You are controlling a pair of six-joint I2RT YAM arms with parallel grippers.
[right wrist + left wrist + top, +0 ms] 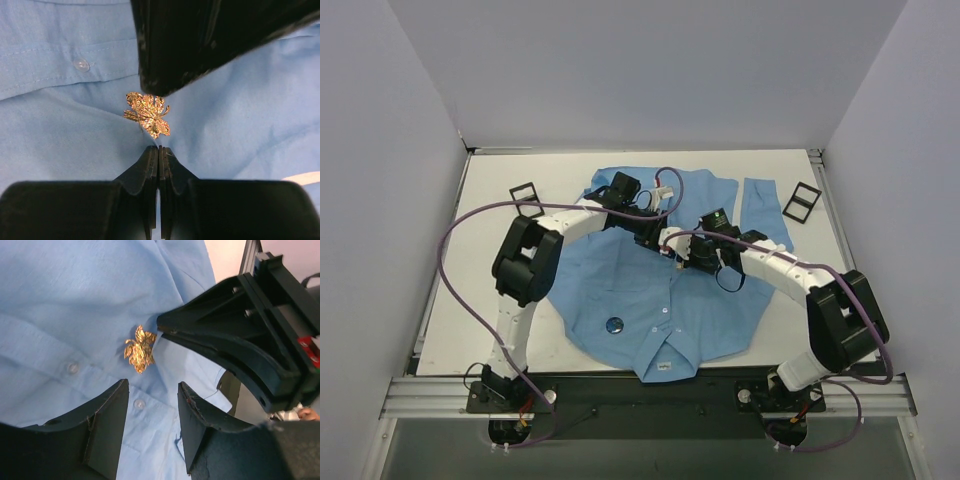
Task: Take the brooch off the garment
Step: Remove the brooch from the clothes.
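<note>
Now at the gold brooch (147,114)

It is pinned on the blue shirt (50,125). Right by the brooch the right gripper (159,150) is squeezed tight, holding a fold of the shirt. Beside the brooch the left gripper (152,386) is half open and empty.

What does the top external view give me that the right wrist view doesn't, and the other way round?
Only the top external view: a dark-blue disc low on the shirt front, and two black frames on the table. Only the right wrist view: the leaf shape of the gold brooch on the cloth, with the right pincer shut just below it; from above, just a bit of gold shows there. Both: the light blue shirt and its buttons.
</note>
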